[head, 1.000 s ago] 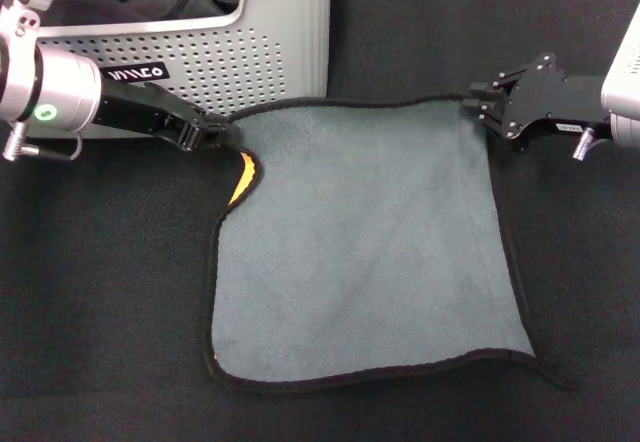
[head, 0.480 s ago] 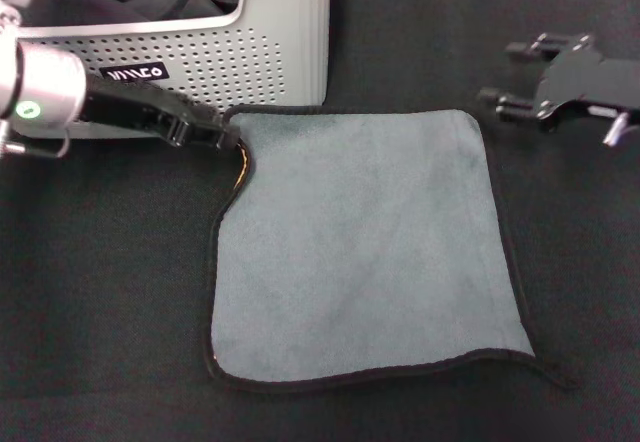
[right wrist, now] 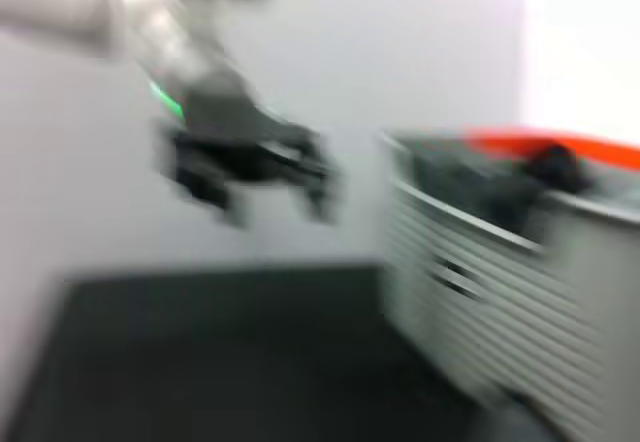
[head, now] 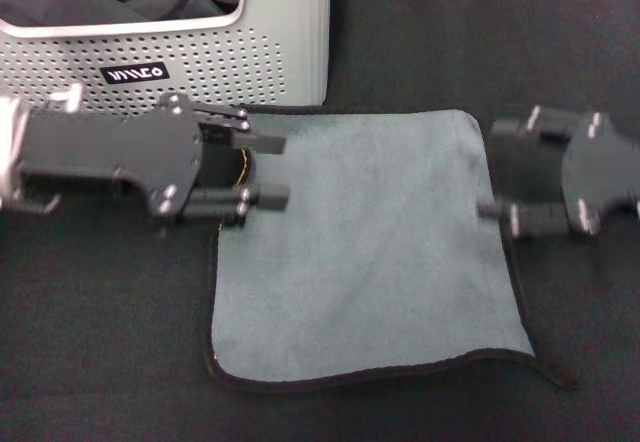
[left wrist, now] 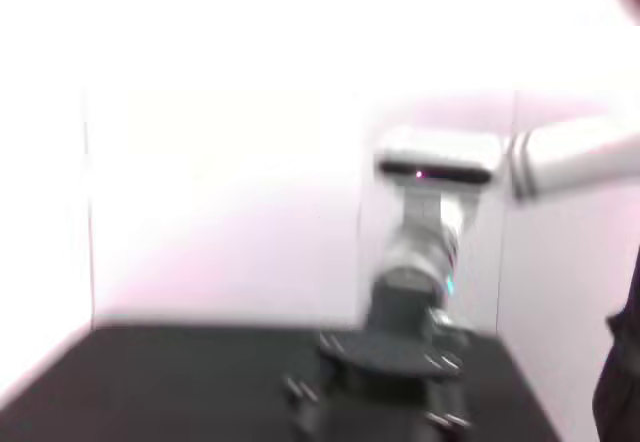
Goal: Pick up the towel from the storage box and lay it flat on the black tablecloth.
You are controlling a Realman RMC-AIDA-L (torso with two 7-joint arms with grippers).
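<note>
Covering the whole work surface, one black tablecloth (head: 420, 52) is carrying one towel (head: 370, 252), lying spread grey-green face up just in front of one storage box (head: 280, 52). Laying looks done; a slight curl at the far-left corner may need smoothing. Two grippers are hovering: left gripper (head: 270, 172) over the towel's left edge, fingers apart, holding nothing; right gripper (head: 495, 209) beside the right edge, apparently empty, opening unclear.

We let go: our left hand (head: 262, 172) lifts off the towel (head: 370, 252) corner, right hand (head: 497, 207) swings up beside it, and the towel settles flat.
</note>
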